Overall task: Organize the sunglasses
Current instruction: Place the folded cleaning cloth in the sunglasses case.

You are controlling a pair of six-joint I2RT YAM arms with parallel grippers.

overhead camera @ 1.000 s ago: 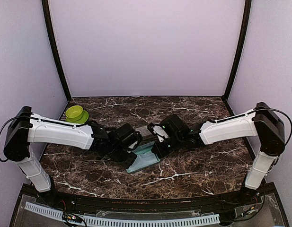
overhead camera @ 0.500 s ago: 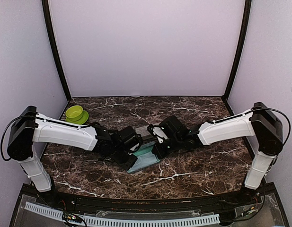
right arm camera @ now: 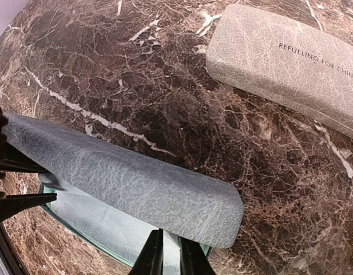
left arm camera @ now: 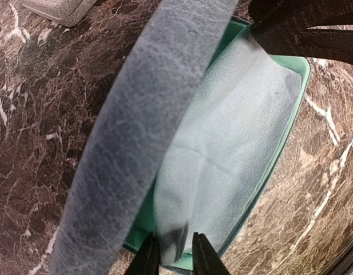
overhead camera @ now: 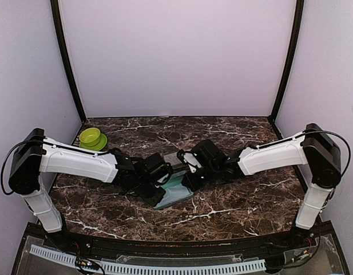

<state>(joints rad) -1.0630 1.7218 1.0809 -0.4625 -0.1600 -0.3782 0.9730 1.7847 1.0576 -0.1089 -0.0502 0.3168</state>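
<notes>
No sunglasses show in any view. An open blue-grey case [overhead camera: 177, 196] lies at the table's middle, its lid [left arm camera: 142, 132] raised over a teal lining [left arm camera: 290, 114]. A light blue cloth [left arm camera: 233, 132] lies spread inside it. My left gripper [left arm camera: 170, 258] is at the case's near end, its jaws opening over a corner of the cloth, where a dark patch shows. My right gripper [right arm camera: 165, 255] is at the other end under the lid [right arm camera: 136, 189], its jaws nearly together on the cloth's edge [right arm camera: 107, 226].
A closed grey case [right arm camera: 290, 63] with printed lettering lies just behind the open one, also in the top view [overhead camera: 175, 158]. A green bowl [overhead camera: 91, 137] sits at the back left. Both arms meet over the table's centre.
My left gripper has stayed over the near end of the open case. The right arm has barely shifted.
</notes>
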